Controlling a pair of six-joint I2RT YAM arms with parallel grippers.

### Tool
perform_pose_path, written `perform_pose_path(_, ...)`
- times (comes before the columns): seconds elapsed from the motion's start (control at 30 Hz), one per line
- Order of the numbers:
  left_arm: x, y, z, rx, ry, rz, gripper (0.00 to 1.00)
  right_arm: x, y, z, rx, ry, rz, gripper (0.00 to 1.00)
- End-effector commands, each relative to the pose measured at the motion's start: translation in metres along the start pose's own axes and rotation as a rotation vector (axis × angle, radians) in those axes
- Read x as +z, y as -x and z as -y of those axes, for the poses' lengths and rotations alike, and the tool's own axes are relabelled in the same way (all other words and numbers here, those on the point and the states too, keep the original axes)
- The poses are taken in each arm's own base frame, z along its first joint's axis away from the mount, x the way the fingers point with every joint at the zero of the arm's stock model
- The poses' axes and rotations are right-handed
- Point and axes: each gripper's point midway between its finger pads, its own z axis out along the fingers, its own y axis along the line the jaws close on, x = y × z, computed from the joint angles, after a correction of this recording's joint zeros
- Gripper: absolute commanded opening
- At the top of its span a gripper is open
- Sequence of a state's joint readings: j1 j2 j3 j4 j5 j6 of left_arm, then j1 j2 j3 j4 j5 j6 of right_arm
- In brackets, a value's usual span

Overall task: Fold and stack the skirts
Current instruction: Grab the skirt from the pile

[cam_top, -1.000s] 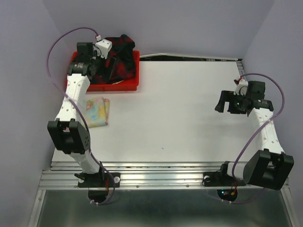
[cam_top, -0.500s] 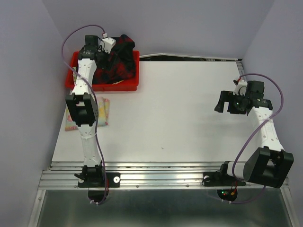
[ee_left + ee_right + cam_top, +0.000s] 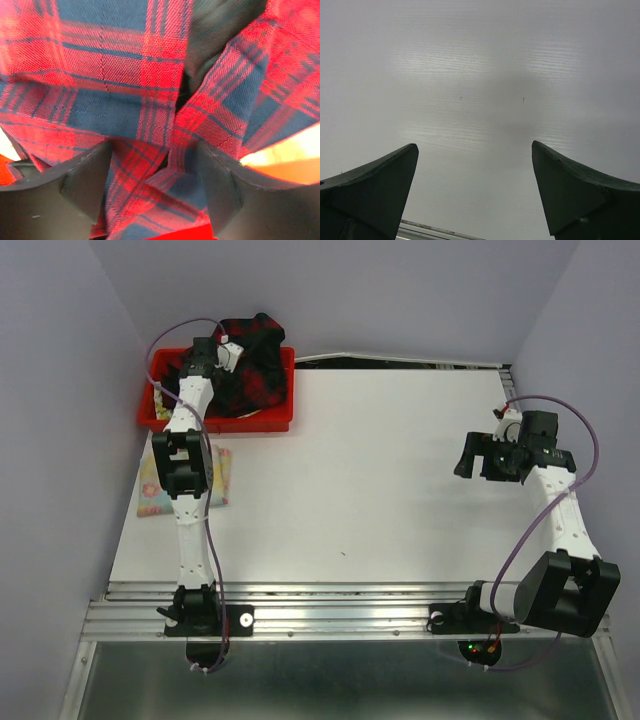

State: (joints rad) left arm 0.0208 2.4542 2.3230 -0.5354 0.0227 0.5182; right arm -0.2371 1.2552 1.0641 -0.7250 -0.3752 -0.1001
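At the upper left, the left gripper [image 3: 154,167] is reaching into the red-and-black plaid skirt [image 3: 258,368], which is heaped in the red bin [image 3: 287,392]. Its jaws are standing apart around a ridge of cloth, not pinching it. The floral skirt [image 3: 151,492] is lying just below the bin. At right, the right gripper [image 3: 475,167] is hovering wide open, holding nothing.
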Motion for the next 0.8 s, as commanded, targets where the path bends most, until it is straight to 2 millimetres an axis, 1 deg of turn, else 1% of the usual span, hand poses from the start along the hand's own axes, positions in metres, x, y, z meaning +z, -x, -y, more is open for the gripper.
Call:
perform_pose_path(0.0,-0.019,0.025,-0.035,-0.036,0.138,0.066,0.57,-0.005,0.014,0.002,-0.013,-0.019,0.046,1.00)
perform_pose_path(0.03,-0.022,0.030,-0.037,-0.047,0.150,0.081,0.49,-0.005,0.014,0.003,-0.010,-0.020,0.049,1.00)
perform_pose_path(0.07,-0.027,0.035,-0.039,-0.052,0.151,0.096,0.32,-0.005,0.013,0.002,-0.009,-0.021,0.050,1.00)
perform_pose_path(0.1,-0.041,0.048,-0.044,-0.060,0.163,0.133,0.22,-0.005,0.013,0.003,-0.007,-0.025,0.050,1.00)
perform_pose_path(0.13,-0.051,0.058,-0.046,-0.071,0.159,0.164,0.00,-0.007,0.014,0.003,-0.008,-0.027,0.056,1.00)
perform_pose_path(0.17,-0.062,0.066,-0.050,-0.077,0.164,0.189,0.00,-0.007,0.015,0.003,-0.009,-0.027,0.060,1.00)
perform_pose_path(0.2,-0.091,0.085,-0.056,-0.080,0.174,0.245,0.00,-0.008,0.016,0.002,-0.010,-0.026,0.061,1.00)
perform_pose_path(0.27,-0.124,0.108,-0.057,-0.076,0.155,0.325,0.00,-0.011,0.019,0.000,-0.013,-0.022,0.070,1.00)
perform_pose_path(0.3,-0.161,0.128,-0.063,-0.074,0.165,0.399,0.00,-0.012,0.020,-0.002,-0.012,-0.013,0.074,1.00)
perform_pose_path(0.33,-0.182,0.140,-0.063,-0.066,0.157,0.446,0.00,-0.013,0.021,-0.003,-0.015,-0.010,0.078,1.00)
perform_pose_path(0.37,-0.220,0.155,-0.068,-0.060,0.173,0.514,0.00,-0.015,0.023,-0.004,-0.017,-0.004,0.084,1.00)
perform_pose_path(0.47,-0.281,0.183,-0.068,-0.043,0.185,0.651,0.00,-0.016,0.024,-0.006,-0.016,0.003,0.089,1.00)
perform_pose_path(0.5,-0.315,0.193,-0.070,-0.038,0.199,0.712,0.00,-0.016,0.025,-0.008,-0.017,0.012,0.090,1.00)
perform_pose_path(0.53,-0.336,0.200,-0.070,-0.029,0.204,0.759,0.00,-0.017,0.024,-0.008,-0.016,0.015,0.091,1.00)
perform_pose_path(0.57,-0.352,0.204,-0.072,-0.027,0.211,0.788,0.00,-0.017,0.024,-0.009,-0.016,0.020,0.091,1.00)
perform_pose_path(0.6,-0.377,0.217,-0.051,-0.006,0.183,0.845,0.00,-0.017,0.025,-0.010,-0.016,0.026,0.094,1.00)
perform_pose_path(0.67,-0.408,0.228,-0.039,-0.003,0.148,0.925,0.00,-0.018,0.027,-0.012,-0.015,0.031,0.098,1.00)
perform_pose_path(0.7,-0.437,0.234,-0.030,0.008,0.120,0.992,0.00,-0.019,0.029,-0.013,-0.018,0.035,0.104,1.00)
perform_pose_path(0.73,-0.454,0.240,-0.015,0.013,0.050,1.045,0.00,-0.020,0.031,-0.013,-0.017,0.036,0.110,1.00)
perform_pose_path(0.77,-0.469,0.243,-0.006,0.020,0.011,1.087,0.00,-0.020,0.032,-0.014,-0.019,0.037,0.111,1.00)
